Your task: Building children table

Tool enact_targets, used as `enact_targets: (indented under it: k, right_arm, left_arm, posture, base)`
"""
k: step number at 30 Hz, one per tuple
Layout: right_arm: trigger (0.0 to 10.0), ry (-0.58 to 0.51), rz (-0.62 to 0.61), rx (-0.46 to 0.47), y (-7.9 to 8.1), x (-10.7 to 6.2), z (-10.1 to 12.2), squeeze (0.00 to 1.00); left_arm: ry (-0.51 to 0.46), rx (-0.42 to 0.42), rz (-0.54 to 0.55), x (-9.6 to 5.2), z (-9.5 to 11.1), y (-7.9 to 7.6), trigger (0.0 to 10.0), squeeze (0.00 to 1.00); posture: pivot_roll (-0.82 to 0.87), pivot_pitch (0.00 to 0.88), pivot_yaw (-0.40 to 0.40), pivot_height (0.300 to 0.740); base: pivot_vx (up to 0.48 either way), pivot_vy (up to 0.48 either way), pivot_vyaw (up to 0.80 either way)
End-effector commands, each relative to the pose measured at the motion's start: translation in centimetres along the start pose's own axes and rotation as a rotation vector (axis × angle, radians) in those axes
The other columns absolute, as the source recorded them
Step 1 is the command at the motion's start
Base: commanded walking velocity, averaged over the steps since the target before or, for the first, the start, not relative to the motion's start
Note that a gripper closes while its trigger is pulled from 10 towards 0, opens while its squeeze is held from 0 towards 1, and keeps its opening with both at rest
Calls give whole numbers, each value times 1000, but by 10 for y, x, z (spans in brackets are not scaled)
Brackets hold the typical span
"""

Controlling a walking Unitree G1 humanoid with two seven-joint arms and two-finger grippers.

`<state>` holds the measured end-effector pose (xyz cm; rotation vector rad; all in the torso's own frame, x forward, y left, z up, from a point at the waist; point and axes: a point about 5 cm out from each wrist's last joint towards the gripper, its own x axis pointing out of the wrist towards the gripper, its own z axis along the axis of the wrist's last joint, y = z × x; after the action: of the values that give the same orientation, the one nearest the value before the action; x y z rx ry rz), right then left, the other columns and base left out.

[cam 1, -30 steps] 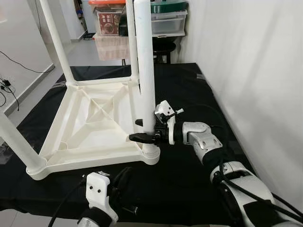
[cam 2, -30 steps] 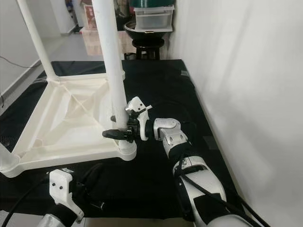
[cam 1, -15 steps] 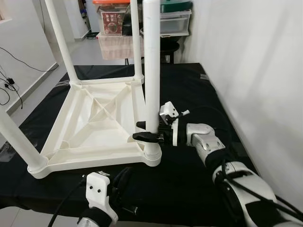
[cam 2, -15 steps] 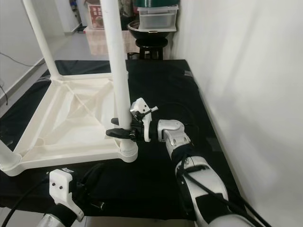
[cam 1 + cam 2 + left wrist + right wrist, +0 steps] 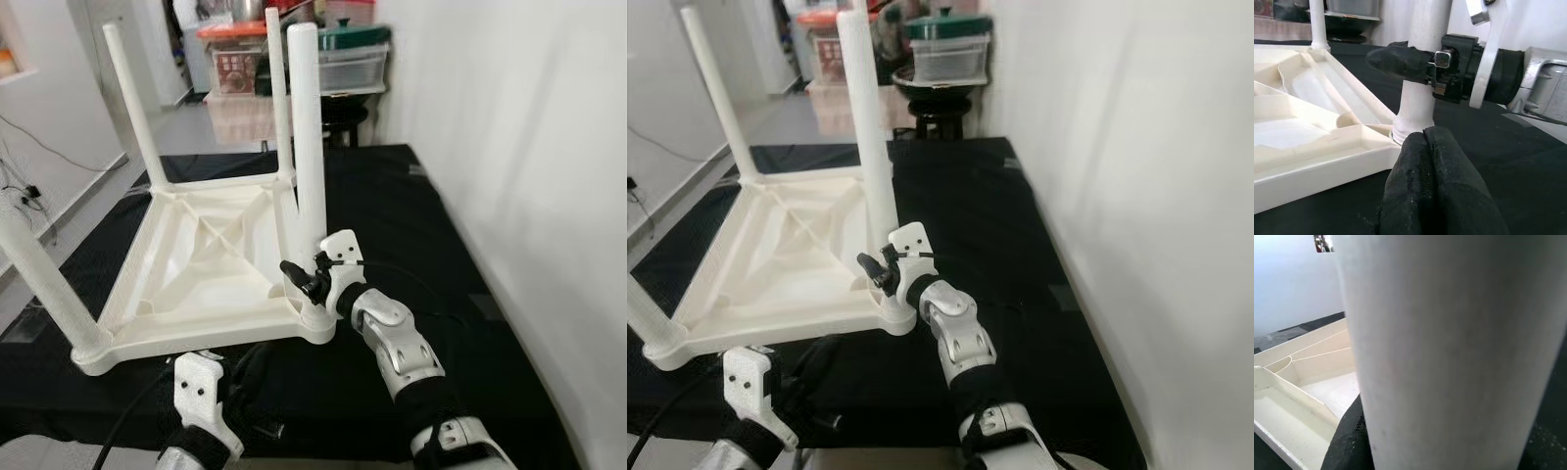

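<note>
No readable text, label, brand, number or sign anywhere. Printed panel on the storage box [image 5: 235, 70] at the back too blurred and small to make out.
</note>
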<state>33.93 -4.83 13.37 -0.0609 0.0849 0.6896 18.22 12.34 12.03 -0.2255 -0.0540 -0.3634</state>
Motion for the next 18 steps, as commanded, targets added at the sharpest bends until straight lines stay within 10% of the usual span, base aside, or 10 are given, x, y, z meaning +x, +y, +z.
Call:
enact_targets:
  k: [1,2,12,13,15,16,18]
  right_arm:
    - [10000,145,-23,41,7,-5,-24,0]
    - [10000,139,-10,87,9,-6,-22,1000]
    - [10000,-25,435,67,16,-9,10,1000]
    - [10000,-27,483,53,11,-10,13,357]
    - [10000,-23,505,49,8,-11,15,357]
    - [10000,-18,533,41,3,-12,18,0]
    - [10000,-24,568,38,-8,-10,25,0]
  left_arm:
    - [20,-1,23,0,-4,3,10000,0]
    - [21,-2,23,0,-4,3,10000,0]
    - [28,-17,5,3,-5,1,10000,0]
    - [29,-18,4,3,-5,1,10000,0]
    - [29,-18,3,4,-5,1,10000,0]
    - [29,-19,2,4,-5,1,10000,0]
    - [29,-22,1,5,-6,1,10000,0]
  posture:
    - [-7,0,10,740]
    - [-8,0,7,740]
    - [-1,0,4,740]
    - [1,0,3,740]
    - [2,0,2,740]
    - [2,0,2,740]
    - [5,0,-3,740]
  base:
    - [0,0,0]
    - [0,0,0]
    - [0,0,0]
    - [0,0,0]
    - [0,0,0]
    - [0,0,0]
    - [0,0,0]
